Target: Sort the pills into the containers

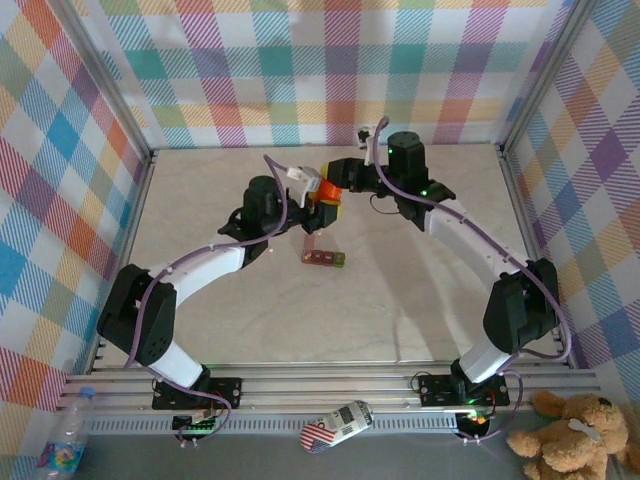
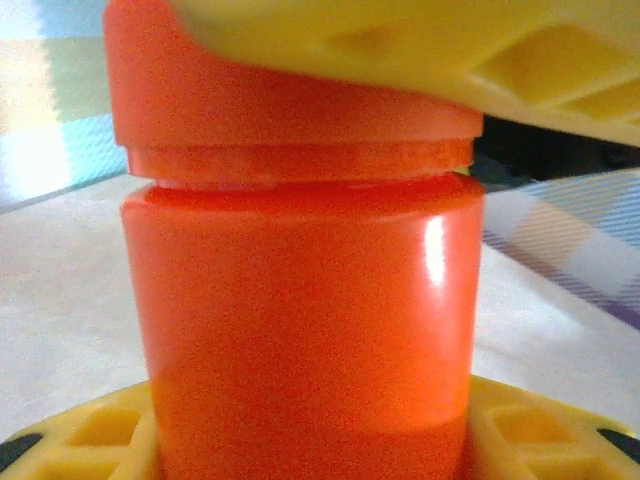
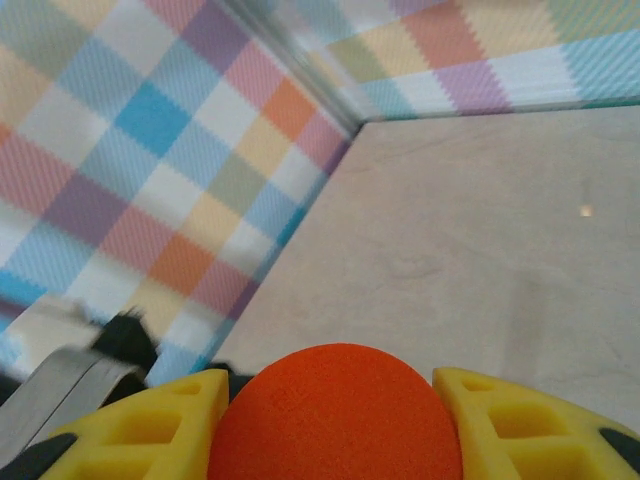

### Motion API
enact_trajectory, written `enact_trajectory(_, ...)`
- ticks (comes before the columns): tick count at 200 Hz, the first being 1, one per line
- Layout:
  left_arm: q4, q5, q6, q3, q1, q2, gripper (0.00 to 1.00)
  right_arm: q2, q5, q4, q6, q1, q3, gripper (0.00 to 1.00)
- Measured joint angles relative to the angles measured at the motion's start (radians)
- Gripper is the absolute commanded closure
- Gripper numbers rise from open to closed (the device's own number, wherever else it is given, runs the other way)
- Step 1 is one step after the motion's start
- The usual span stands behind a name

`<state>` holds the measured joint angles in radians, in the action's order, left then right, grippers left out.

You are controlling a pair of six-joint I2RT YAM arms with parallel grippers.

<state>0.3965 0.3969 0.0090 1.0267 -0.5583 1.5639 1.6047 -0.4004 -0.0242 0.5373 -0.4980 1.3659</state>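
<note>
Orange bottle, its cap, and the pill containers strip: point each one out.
orange bottle [image 2: 300, 340], left wrist view, middle of its body.
cap [image 3: 335, 420], right wrist view, middle of its visible surface.
containers strip [image 1: 322, 257], top external view, its red-brown middle.

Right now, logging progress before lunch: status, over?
Left gripper shut on orange bottle. Right gripper shut on its cap. Containers on the table just short of both, untouched. No obstruction seen.

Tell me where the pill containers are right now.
In the top view, the containers lie on the table near its middle, just nearer the arm bases than the orange bottle.
</note>
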Motion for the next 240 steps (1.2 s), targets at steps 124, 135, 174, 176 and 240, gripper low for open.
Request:
enact_trajectory(124, 0.115, 0.018, 0.02, -0.022, 0.022, -0.001, 1.0, -0.064, -0.078, 0.013, 0.09, 0.064, -0.02, 0.2)
enact_trajectory(135, 0.128, 0.069, 0.003, -0.022, 0.04, -0.001, 1.0, -0.084, -0.131, 0.015, 0.073, 0.082, -0.019, 0.19)
enact_trajectory(174, 0.132, 0.217, -0.043, -0.017, 0.063, 0.001, 1.0, -0.077, -0.26, 0.032, 0.028, 0.098, 0.016, 0.18)
enact_trajectory(176, 0.132, 0.224, -0.044, -0.015, 0.063, 0.002, 1.0, -0.076, -0.266, 0.033, 0.026, 0.098, 0.018, 0.18)
enact_trajectory(240, 0.131, 0.341, -0.089, 0.025, 0.063, 0.015, 1.0, -0.018, -0.309, 0.047, 0.0, 0.066, 0.043, 0.38)
